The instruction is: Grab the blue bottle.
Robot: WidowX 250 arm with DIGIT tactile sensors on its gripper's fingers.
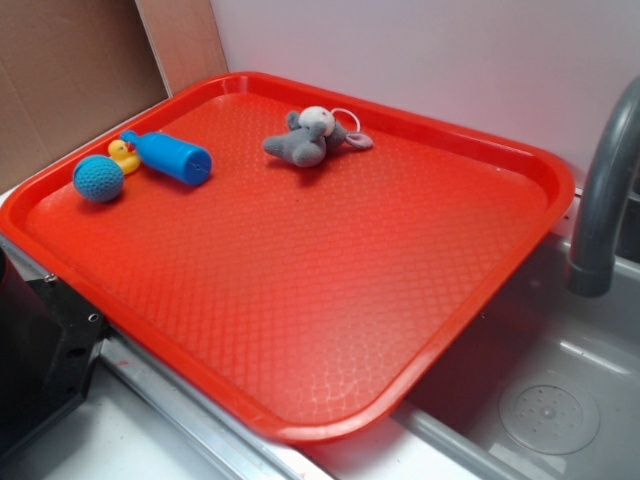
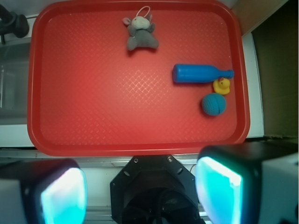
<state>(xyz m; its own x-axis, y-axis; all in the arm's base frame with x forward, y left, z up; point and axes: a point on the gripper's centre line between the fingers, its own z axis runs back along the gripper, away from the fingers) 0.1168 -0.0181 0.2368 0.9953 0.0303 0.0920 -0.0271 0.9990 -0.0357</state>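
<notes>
The blue bottle (image 1: pixel 172 157) (image 2: pixel 198 73) lies on its side at the far left of the red tray (image 1: pixel 300 290) (image 2: pixel 112 102), with its narrow neck beside a yellow toy duck (image 1: pixel 123 155) (image 2: pixel 222 86). My gripper (image 2: pixel 140 191) shows only in the wrist view. It hangs high above the tray's near edge, over the black robot base (image 2: pixel 154 186), and well away from the bottle. Its teal-lit fingers (image 2: pixel 217 191) stand wide apart with nothing between them.
A teal crocheted ball (image 1: pixel 98 178) (image 2: pixel 213 103) sits next to the duck. A grey plush elephant (image 1: pixel 312 137) (image 2: pixel 140 33) lies near the tray's back edge. A sink (image 1: pixel 550 410) with a grey faucet (image 1: pixel 600 200) is to the right, and cardboard (image 1: pixel 70 70) stands behind the tray.
</notes>
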